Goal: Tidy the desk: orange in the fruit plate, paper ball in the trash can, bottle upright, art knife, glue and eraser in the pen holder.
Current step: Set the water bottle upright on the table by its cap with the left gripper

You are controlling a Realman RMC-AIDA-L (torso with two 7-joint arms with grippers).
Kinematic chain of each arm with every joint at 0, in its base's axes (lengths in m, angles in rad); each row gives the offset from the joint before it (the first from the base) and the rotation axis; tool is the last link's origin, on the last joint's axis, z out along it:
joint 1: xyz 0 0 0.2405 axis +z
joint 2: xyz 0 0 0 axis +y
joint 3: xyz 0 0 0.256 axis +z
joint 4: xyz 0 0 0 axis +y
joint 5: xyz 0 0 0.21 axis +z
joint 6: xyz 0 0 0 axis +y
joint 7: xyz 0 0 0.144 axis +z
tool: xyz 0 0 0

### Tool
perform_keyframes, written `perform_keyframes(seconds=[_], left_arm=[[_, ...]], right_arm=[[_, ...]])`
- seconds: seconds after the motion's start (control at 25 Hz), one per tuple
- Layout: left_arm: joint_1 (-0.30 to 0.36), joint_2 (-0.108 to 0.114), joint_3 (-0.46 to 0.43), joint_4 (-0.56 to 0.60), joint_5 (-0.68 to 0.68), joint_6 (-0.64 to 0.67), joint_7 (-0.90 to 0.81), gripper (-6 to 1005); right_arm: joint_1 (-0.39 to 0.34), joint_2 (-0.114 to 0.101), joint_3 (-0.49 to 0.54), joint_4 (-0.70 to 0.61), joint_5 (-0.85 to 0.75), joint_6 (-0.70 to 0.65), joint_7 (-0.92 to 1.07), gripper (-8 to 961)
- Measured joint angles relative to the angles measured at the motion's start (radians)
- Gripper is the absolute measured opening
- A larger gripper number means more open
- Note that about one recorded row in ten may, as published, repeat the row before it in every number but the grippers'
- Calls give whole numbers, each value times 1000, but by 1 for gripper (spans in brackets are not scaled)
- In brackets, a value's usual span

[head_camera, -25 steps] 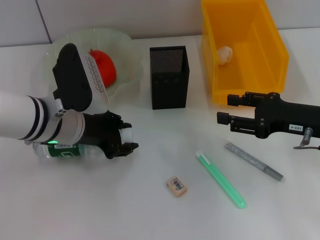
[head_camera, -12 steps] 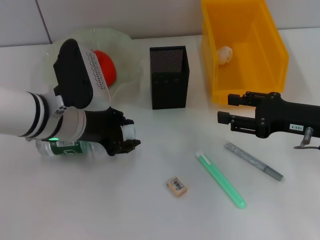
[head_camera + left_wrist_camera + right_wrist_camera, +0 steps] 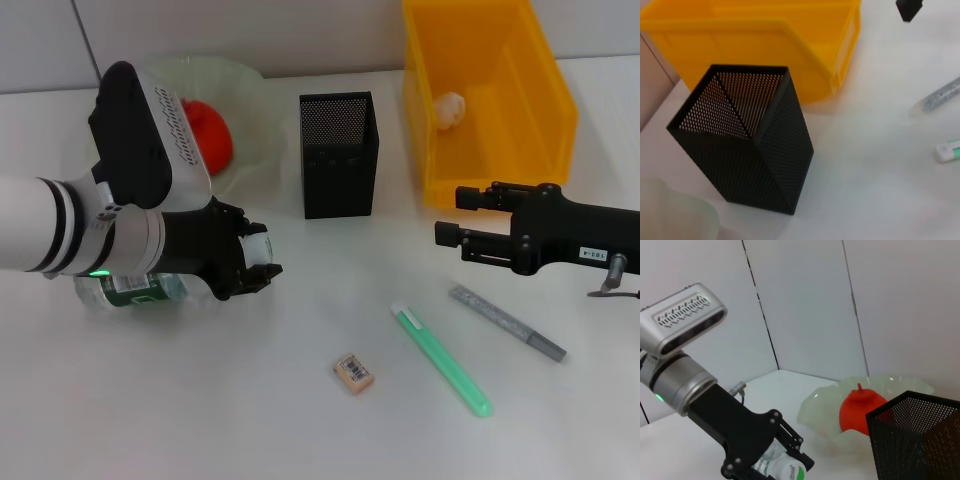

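Bottle [image 3: 135, 292] step in hand: it is tilted, cap end lifted off the desk and clamped between the fingers of my left gripper [image 3: 255, 264]. Next move, as I judge it: swing the wrist to stand it on its base, then release. My right gripper [image 3: 447, 217] hovers beside the trash can [image 3: 545, 95], fingers apart, nothing held.

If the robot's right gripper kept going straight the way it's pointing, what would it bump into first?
Probably the black pen holder. The right gripper points toward the robot's left, roughly at the holder's lower part, with bare table between; depth makes this uncertain.
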Motion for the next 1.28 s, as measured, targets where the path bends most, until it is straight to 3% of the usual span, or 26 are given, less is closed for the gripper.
perform_keyframes(seconds=[0.4, 1.28], left_arm=[[70, 0, 21, 117, -6, 3, -11, 473], [102, 3, 14, 210, -22, 8, -62, 473]], right_arm=[[0, 0, 0, 0, 2, -3, 0, 639], [2, -1, 0, 0, 3, -4, 0, 633]])
